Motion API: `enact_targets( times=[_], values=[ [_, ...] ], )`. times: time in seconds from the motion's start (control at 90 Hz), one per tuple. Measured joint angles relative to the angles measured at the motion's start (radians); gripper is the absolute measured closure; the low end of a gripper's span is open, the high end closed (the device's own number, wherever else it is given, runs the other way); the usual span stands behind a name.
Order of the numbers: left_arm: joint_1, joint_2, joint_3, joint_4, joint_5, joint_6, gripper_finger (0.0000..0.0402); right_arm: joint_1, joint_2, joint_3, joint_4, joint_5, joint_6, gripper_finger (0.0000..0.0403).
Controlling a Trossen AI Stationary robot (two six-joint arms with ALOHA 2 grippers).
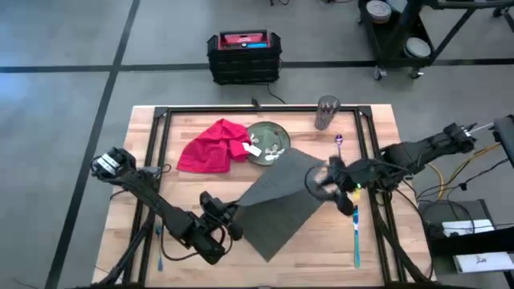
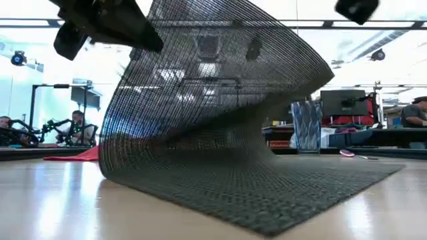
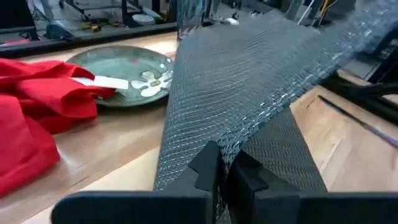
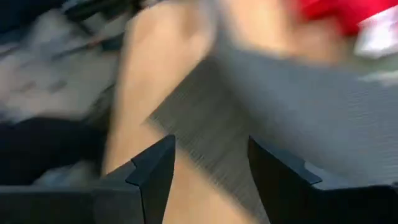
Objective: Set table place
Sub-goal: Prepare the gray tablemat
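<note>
High view, placemat: the dark grey placemat (image 1: 281, 201) lies skewed on the table (image 1: 345, 249), one corner just beside the green plate (image 1: 267, 143).
High view, left gripper: the left gripper (image 1: 231, 218) sits at the mat's left edge, near the table's front.
High view, right gripper: the right gripper (image 1: 331, 183) is at the mat's right corner; a blue-handled utensil (image 1: 356, 233) lies beside it.
High view, other items: a red napkin (image 1: 210, 146) touches the plate; a glass (image 1: 327, 112) stands near the far rail.
Low view, placemat: one side of the mat (image 2: 220, 113) curls high off the table, the rest lies flat.
Left wrist view, fingers: pinched together on the mat's edge (image 3: 249, 112), lifting it; plate (image 3: 121, 74) and napkin (image 3: 37, 106) beyond.
Right wrist view, fingers: spread apart (image 4: 155, 174), nothing between them, over the mat (image 4: 298, 130) and bare wood.
</note>
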Motion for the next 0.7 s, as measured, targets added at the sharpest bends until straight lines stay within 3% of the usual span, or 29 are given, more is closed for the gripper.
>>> enact_targets(
  times=[0.089,0.2,0.289,0.378,0.5,0.611,0.7],
  values=[
    [-0.005,-0.008,0.000,0.002,-0.042,0.001,0.0401,0.094,0.030,-0.095,0.100,0.050,0.050,0.0226],
    [-0.005,-0.011,0.000,0.002,-0.064,0.001,0.0401,0.177,0.128,-0.238,0.326,0.262,0.066,0.0233],
    [-0.004,-0.010,0.000,0.002,-0.066,0.001,0.0401,0.197,0.248,-0.332,0.550,0.436,0.075,0.0240],
    [-0.004,-0.009,0.000,0.002,-0.066,0.001,0.0401,0.188,0.395,-0.384,0.722,0.518,0.105,0.0249],
    [-0.004,-0.010,0.000,0.001,-0.076,0.001,0.0401,0.171,0.582,-0.382,0.848,0.501,0.150,0.0264],
    [-0.004,-0.013,0.000,0.000,-0.085,0.004,0.0401,0.171,0.697,-0.343,0.821,0.382,0.149,0.0279],
    [-0.004,-0.013,0.000,-0.003,-0.084,0.005,0.0401,0.176,0.713,-0.306,0.740,0.279,0.149,0.0292]
  ],
)
